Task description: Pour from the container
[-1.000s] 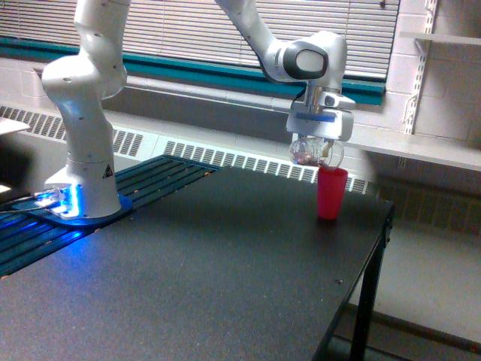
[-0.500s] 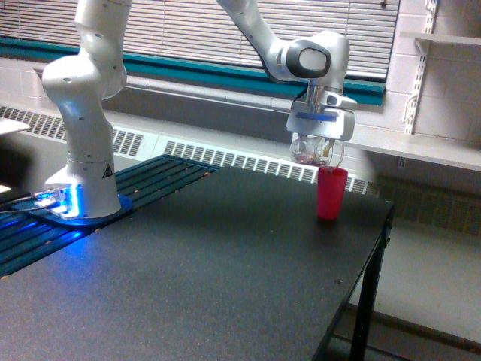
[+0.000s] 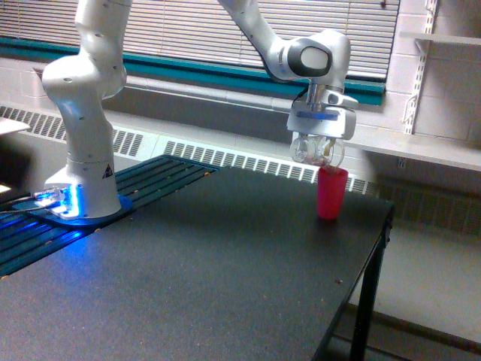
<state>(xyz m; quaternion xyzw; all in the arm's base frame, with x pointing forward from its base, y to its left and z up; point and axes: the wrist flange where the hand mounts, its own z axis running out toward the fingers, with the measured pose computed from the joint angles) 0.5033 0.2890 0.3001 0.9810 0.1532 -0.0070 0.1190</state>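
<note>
1. Between the fingers of the gripper (image 3: pixel 319 147) hangs the clear cup (image 3: pixel 314 150), clamped and tipped on its side.
2. Just below the fingers, toward the exterior view's right, stands the pink cup (image 3: pixel 331 192) on the black table (image 3: pixel 225 278).
3. No bits show inside the clear cup, so pouring looks finished.
4. Left to do, by my judgement: lift the emptied clear cup away from the pink cup.
</note>
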